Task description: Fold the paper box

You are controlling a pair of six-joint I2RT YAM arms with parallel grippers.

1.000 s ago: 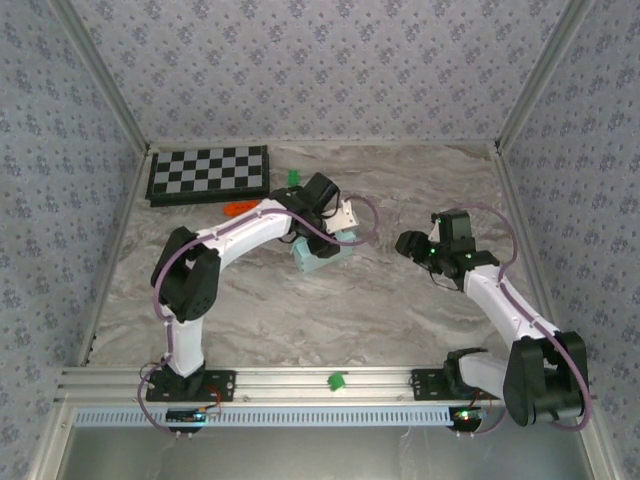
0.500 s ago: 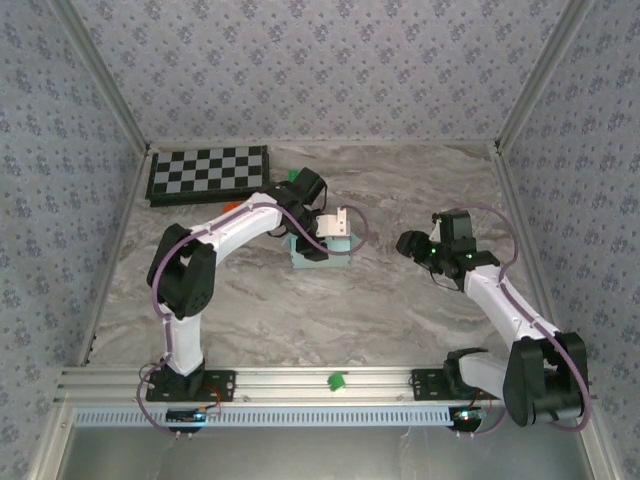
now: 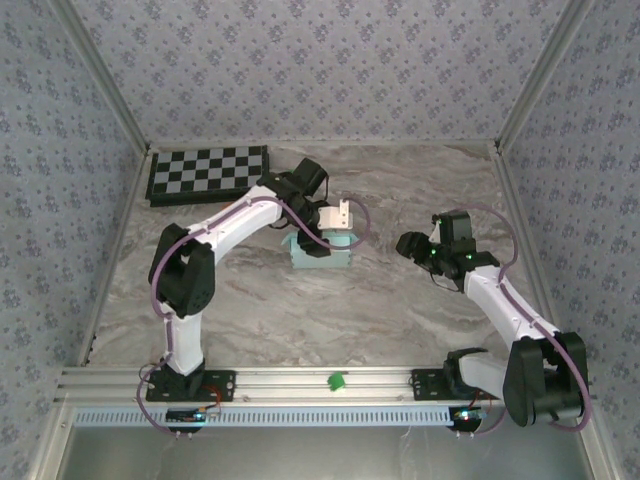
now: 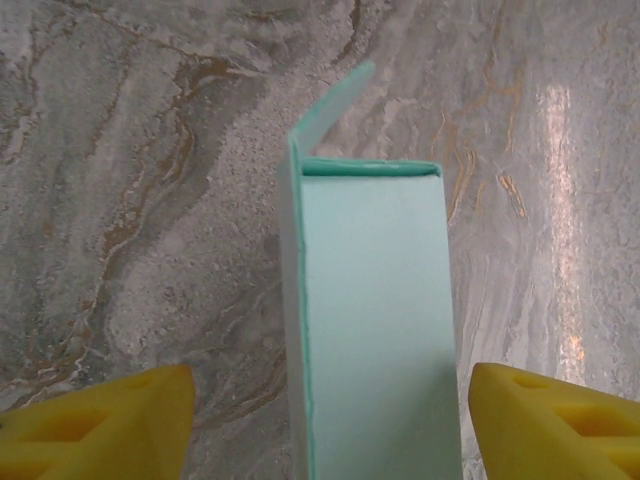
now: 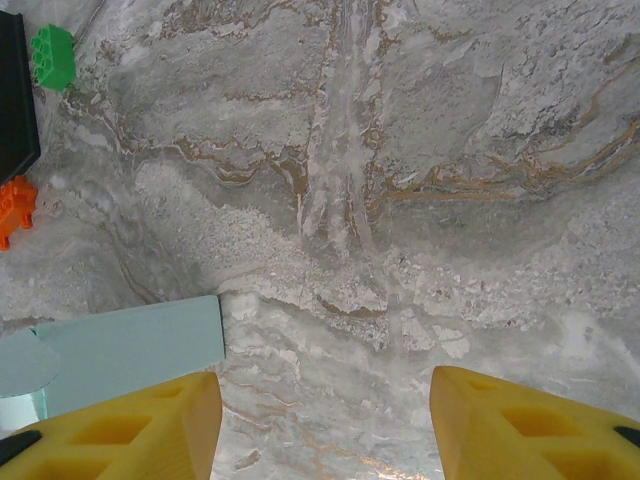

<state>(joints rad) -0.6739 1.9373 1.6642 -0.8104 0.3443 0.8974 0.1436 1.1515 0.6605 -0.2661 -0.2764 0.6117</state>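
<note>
The left fingers (image 4: 100, 420) stand apart, one on each side of the paper box (image 4: 375, 320), with bare desk (image 4: 150, 200) showing in both gaps, so nothing is gripped. The box lies on the desk between them, and one flap (image 4: 335, 105) is raised at its far end. The right fingers (image 5: 520, 425) are likewise spread and hold nothing, with a corner of the box's pale card just beside one of them. Seen from above, the box sits at about mid-desk, on the near side of the checkerboard (image 3: 208, 172) and well apart from the right arm.
</note>
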